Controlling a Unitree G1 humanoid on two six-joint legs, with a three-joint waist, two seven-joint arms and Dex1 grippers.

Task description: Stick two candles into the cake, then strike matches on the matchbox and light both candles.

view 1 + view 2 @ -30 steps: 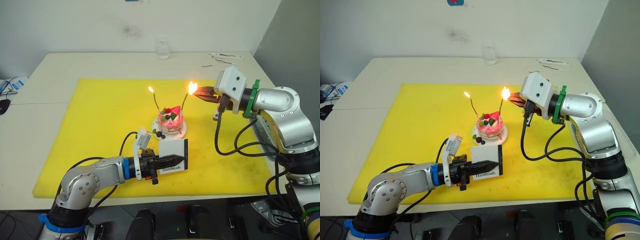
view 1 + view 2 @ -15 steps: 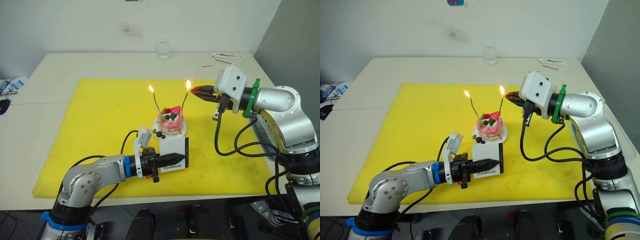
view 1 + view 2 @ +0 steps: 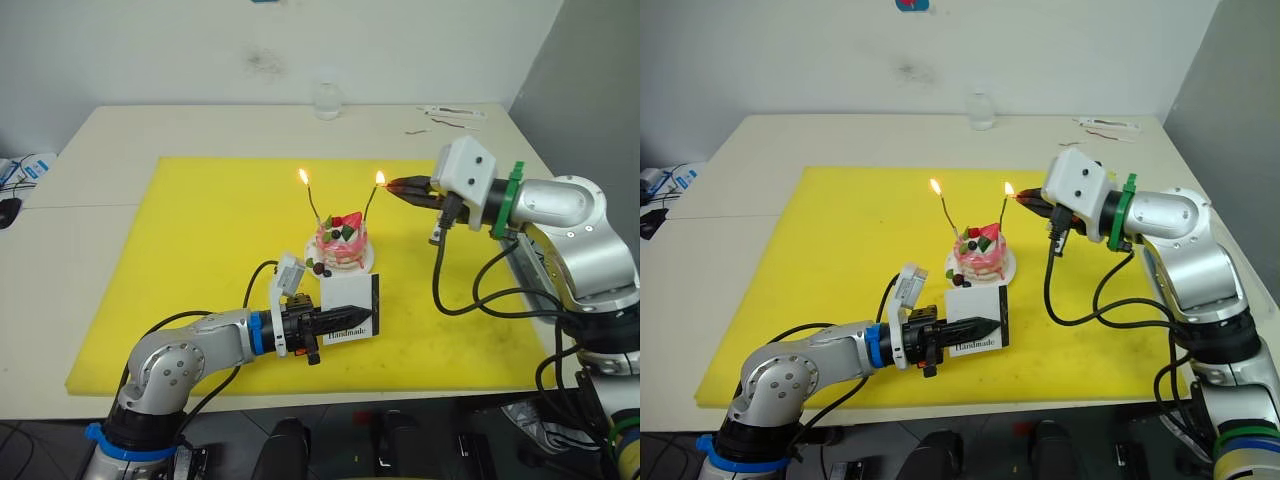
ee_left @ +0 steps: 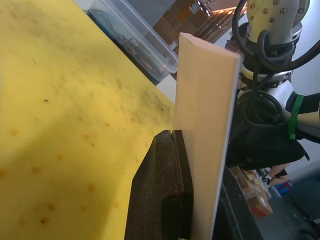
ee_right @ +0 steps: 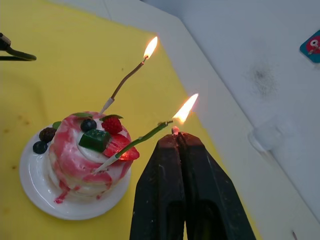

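Small pink-and-white cake [image 3: 342, 245] on its white plate [image 5: 35, 192], near the middle of the yellow mat [image 3: 190, 250] on the pale surface [image 3: 80, 150]. Two candles stuck in the top and leaning apart: golden one [image 5: 125, 81] and green one [image 5: 142, 140], both burning at the tip. Right gripper [image 5: 178, 139] just beside the green candle's flame, jaws pressed together on a short dark match stub [image 5: 175, 131], hardly visible past the tips. Cannot tell whether the match itself burns or merely sits against the candle's flame.

Matchbox [image 3: 350, 308] standing on edge in front of the cake, black strip on its right edge, clamped between the fingers of the left gripper [image 3: 345, 315].

Judged from this: candles planted, matches struck, both wicks alight, so the task looks essentially done. Left, at most: drawing the right gripper away from the flame, dealing with the spent match, and setting down the matchbox. A clear cup [image 3: 325, 100] at the far edge, well apart.
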